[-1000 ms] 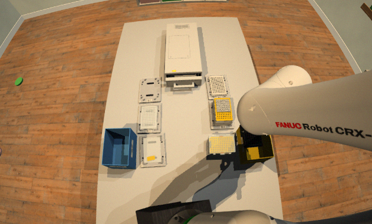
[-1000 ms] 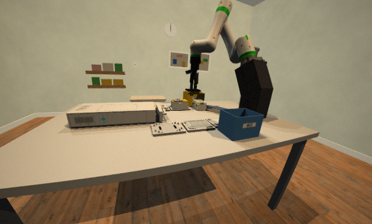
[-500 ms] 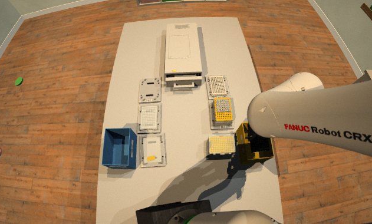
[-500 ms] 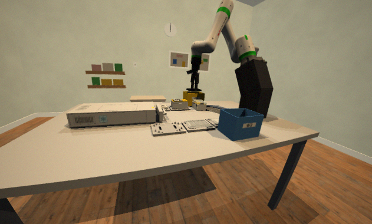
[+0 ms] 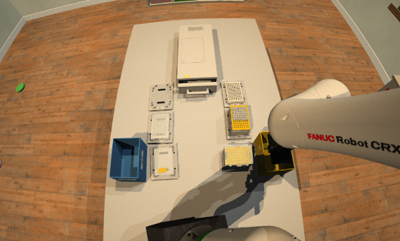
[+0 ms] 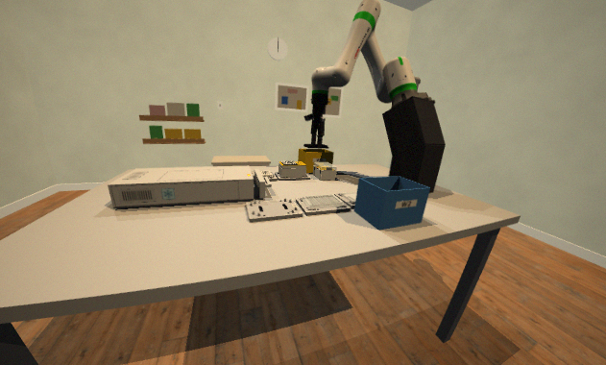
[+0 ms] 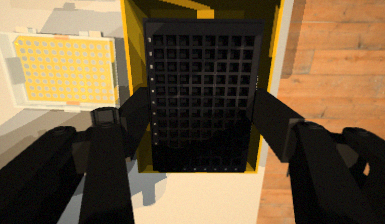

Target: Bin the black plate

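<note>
My gripper (image 7: 200,103) is shut on the black plate (image 7: 203,95), a dark grid of small wells, gripped by its two long sides. In the wrist view the plate hangs level right over the open top of the yellow bin W1 (image 7: 195,15) and covers most of its opening. In the exterior view the gripper (image 6: 316,136) points straight down, with the plate (image 6: 311,145) just above the bin's rim (image 6: 315,156). From above, the arm hides only the back right part of the bin (image 5: 269,155), which stands upright at the bench's right edge.
A yellow plate (image 5: 238,155) sits in its nest just left of W1. A grey plate on a yellow block (image 5: 239,118) and a white plate (image 5: 234,92) lie behind it. The blue bin (image 5: 129,159), three left nests and the long cooler (image 5: 196,57) are farther off.
</note>
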Available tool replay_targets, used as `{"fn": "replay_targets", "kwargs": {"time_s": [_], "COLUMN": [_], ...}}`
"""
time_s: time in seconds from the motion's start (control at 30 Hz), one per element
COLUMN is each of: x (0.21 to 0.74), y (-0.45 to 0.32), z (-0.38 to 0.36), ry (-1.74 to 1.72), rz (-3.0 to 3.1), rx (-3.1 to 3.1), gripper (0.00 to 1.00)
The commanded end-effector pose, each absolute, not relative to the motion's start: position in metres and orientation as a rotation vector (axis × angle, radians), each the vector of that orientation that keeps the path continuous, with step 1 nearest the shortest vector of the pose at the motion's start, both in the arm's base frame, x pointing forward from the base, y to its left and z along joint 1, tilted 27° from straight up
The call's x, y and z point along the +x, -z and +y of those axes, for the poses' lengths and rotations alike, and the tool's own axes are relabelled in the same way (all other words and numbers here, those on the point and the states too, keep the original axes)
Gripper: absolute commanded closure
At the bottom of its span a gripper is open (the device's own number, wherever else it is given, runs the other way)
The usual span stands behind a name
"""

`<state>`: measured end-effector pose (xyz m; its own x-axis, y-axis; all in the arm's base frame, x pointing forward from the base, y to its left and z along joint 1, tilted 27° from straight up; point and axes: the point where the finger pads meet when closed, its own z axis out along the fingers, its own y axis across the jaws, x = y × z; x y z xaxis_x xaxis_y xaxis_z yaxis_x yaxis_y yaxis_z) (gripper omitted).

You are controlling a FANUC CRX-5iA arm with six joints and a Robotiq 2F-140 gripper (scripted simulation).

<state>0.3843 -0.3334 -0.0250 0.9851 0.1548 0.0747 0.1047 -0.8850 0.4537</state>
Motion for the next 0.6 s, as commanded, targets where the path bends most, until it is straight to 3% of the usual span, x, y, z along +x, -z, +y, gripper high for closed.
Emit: {"fn": "replay_targets", "kwargs": {"time_s": [0.0, 0.57], "x": [0.385, 0.387], "y": [0.025, 0.039], "z": [-0.333, -0.340], "ry": [-0.151, -0.151], "rz": [0.184, 0.184], "rx": [2.666, 2.666], "gripper": [0.90, 0.90]}}
